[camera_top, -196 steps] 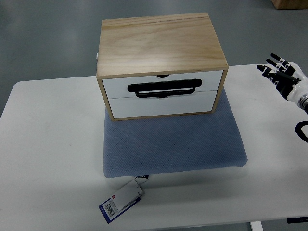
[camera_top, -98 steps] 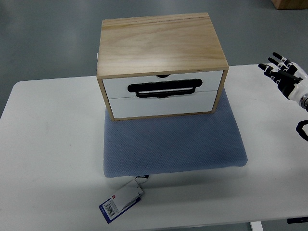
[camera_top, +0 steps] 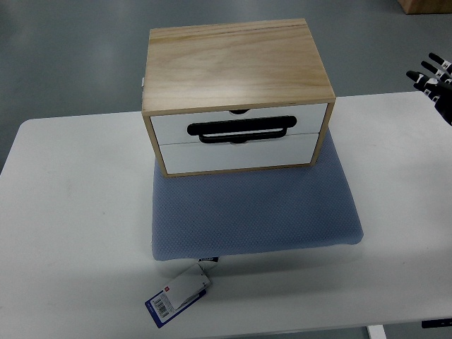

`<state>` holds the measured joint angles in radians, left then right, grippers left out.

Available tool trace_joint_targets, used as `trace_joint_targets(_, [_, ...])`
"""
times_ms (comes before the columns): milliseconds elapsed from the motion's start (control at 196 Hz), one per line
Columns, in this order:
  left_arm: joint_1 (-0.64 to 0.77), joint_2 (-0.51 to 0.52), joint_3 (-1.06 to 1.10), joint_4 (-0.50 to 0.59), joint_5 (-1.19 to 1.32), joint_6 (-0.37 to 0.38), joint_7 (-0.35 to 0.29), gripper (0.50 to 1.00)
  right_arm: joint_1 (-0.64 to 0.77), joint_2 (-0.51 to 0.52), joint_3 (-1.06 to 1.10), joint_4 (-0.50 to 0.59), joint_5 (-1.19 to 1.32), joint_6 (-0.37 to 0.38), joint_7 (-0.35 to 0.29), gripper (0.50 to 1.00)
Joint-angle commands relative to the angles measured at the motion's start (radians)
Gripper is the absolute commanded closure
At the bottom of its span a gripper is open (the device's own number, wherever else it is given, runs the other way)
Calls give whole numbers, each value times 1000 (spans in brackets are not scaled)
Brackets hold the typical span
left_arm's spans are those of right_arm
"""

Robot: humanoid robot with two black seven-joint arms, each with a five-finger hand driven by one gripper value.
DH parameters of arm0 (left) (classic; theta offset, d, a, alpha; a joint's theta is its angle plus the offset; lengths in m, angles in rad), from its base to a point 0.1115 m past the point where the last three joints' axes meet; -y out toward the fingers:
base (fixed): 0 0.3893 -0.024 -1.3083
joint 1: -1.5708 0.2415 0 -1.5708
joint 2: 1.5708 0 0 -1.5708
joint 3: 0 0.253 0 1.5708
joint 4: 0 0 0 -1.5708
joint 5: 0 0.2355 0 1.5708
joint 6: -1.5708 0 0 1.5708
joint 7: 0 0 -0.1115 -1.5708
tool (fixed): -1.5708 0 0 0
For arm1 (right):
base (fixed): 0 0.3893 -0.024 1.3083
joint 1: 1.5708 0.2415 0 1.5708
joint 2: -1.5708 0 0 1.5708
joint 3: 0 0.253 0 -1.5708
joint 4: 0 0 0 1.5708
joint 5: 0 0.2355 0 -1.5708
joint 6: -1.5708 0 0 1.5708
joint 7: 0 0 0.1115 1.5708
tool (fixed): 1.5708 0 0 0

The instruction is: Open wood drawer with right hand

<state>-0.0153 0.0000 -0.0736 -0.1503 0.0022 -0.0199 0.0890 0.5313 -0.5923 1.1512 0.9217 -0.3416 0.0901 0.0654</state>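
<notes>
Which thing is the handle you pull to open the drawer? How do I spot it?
Find the wooden box standing at the back of the blue mat on the white table. Its front has two white drawers, both shut. The handle is the long black bar across that front, the biggest black part on the box.

the right hand (camera_top: 436, 79) is cut off by the picture's right edge, only fingertips showing. the table (camera_top: 70, 233) runs past the bottom edge. print on the tag (camera_top: 177, 295) is too small to read.
</notes>
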Motion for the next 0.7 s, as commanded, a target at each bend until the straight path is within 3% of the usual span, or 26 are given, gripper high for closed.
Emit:
trace_joint_targets(0, [0, 0, 0, 0, -1, 0, 0, 500, 101, -139, -186, 16, 160, 4, 53, 572])
trace_joint_targets(72, [0, 0, 0, 0, -1, 0, 0, 500, 173, -201, -300, 28, 214, 30, 77, 572])
trace_joint_targets(286, [0, 0, 0, 0, 1, 0, 0, 500, 404, -360, -582, 86, 237, 200, 154, 572])
trace_joint_targets(552, [0, 0, 0, 0, 1, 0, 0, 500, 590, -449, -742, 198, 234, 304, 154, 570])
trace_joint_targets(558, [0, 0, 0, 0, 1, 0, 0, 500, 640, -457, -789, 238, 230, 330, 154, 570])
trace_joint_targets(639, [0, 0, 0, 0, -1, 0, 0, 500, 674, -460, -821, 266, 228, 339, 154, 570])
trace_joint_targets(645, [0, 0, 0, 0, -1, 0, 0, 500, 734, -462, -881, 305, 227, 341, 154, 570])
trace_joint_targets(696, [0, 0, 0, 0, 1, 0, 0, 500, 788, -460, -943, 333, 225, 339, 152, 572])
